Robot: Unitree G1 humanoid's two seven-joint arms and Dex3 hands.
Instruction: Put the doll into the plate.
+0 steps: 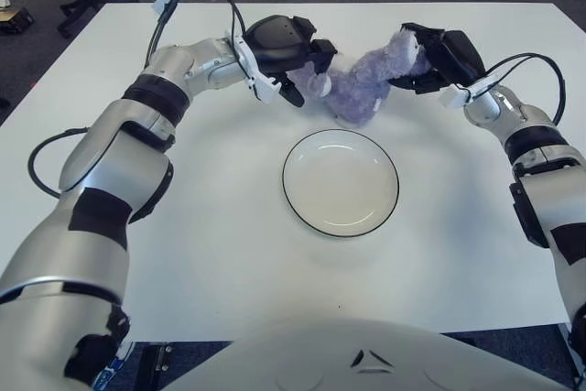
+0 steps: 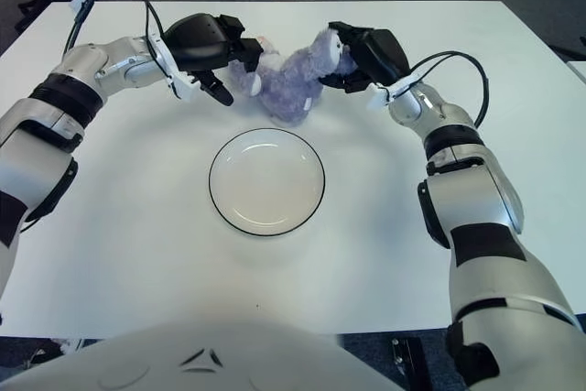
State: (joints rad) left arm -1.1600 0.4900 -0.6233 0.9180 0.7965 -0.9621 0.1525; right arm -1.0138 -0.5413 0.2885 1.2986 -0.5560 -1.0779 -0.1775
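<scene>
From the left eye, the left hand (image 1: 286,54) and right hand (image 1: 430,59) each close their fingers on an end of the purple doll (image 1: 362,87), sharing its floppy weight just beyond the plate (image 1: 340,182). From the right eye, the plate's far rim sits just below the doll, with bare white table (image 2: 366,254) all round, so lowering it looks unobstructed.

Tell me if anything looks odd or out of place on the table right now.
Nothing is spilled or damaged. The purple doll is held between the left hand and the right hand, tilted, just beyond the plate on the white table. The plate holds nothing.
</scene>
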